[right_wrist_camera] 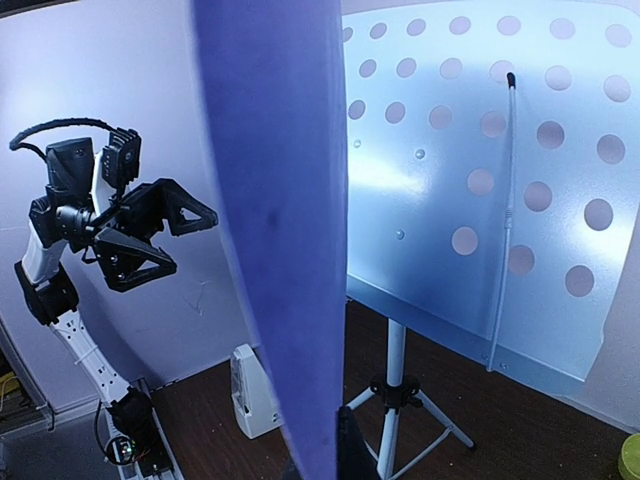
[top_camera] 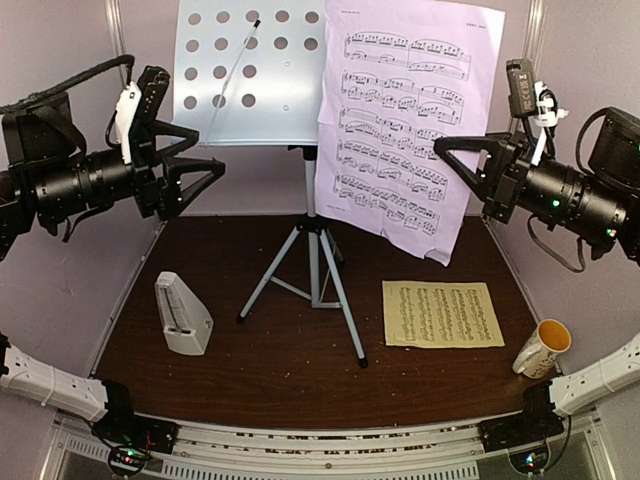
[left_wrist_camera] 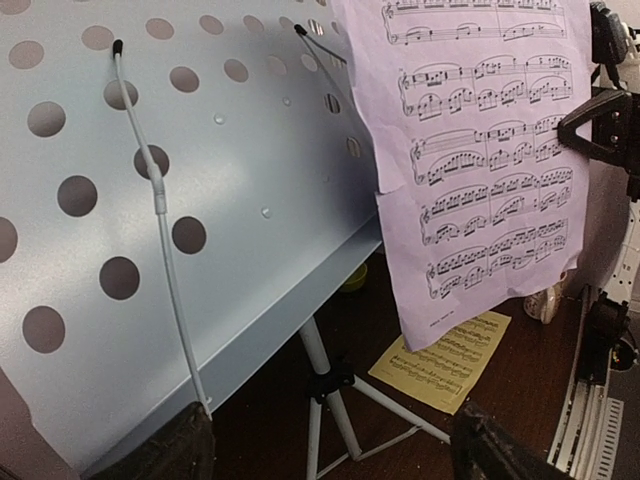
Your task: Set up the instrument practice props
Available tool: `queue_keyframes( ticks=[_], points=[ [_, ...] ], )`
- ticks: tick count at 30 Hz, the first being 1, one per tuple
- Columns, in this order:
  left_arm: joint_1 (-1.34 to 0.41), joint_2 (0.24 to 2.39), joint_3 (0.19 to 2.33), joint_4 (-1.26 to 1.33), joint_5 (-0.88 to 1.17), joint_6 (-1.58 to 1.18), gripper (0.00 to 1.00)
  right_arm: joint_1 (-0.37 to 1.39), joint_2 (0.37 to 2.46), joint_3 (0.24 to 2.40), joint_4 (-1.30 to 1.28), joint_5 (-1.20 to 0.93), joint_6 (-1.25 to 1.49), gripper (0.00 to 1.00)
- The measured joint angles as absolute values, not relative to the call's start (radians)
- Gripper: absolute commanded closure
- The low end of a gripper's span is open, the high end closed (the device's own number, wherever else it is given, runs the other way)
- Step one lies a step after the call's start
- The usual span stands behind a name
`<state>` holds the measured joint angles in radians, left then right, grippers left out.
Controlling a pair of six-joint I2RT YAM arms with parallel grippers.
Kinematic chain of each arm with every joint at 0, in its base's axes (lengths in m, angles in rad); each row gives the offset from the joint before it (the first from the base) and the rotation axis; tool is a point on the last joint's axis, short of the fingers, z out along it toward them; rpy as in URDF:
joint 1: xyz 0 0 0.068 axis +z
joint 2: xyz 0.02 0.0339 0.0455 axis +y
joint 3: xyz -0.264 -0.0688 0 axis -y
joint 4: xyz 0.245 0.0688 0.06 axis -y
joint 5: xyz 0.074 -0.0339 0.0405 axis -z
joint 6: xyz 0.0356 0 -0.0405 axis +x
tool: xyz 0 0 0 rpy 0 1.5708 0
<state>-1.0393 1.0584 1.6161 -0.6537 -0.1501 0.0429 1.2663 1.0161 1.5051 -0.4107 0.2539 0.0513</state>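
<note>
The grey perforated music-stand desk (top_camera: 245, 70) stands on its silver tripod (top_camera: 312, 270) at the back of the table. A lilac sheet-music page (top_camera: 405, 120) hangs in front of the desk's right edge, its lower end below the ledge. My right gripper (top_camera: 447, 152) is shut on the page's right edge. In the right wrist view the page (right_wrist_camera: 280, 200) shows edge-on between my fingers (right_wrist_camera: 352, 450). My left gripper (top_camera: 208, 152) is open with nothing in it, just left of the desk. The pale yellow page (top_camera: 443, 313) lies flat on the table. The light grey metronome (top_camera: 183, 315) stands front left.
A mug with an orange inside (top_camera: 543, 348) stands at the table's front right corner. A small green bowl (left_wrist_camera: 354, 277) peeks out behind the desk's ledge. A thin wire page holder (top_camera: 232, 75) lies across the desk's face. Grey walls close in the back and sides.
</note>
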Motion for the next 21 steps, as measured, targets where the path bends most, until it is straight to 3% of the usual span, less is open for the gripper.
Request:
queue_keyframes(
  ticks=[21],
  points=[
    [-1.039,1.05,1.684,-0.667,-0.192,0.07,0.16,1.266,1.04,1.552,-0.404,0.298,0.028,1.0]
  ],
)
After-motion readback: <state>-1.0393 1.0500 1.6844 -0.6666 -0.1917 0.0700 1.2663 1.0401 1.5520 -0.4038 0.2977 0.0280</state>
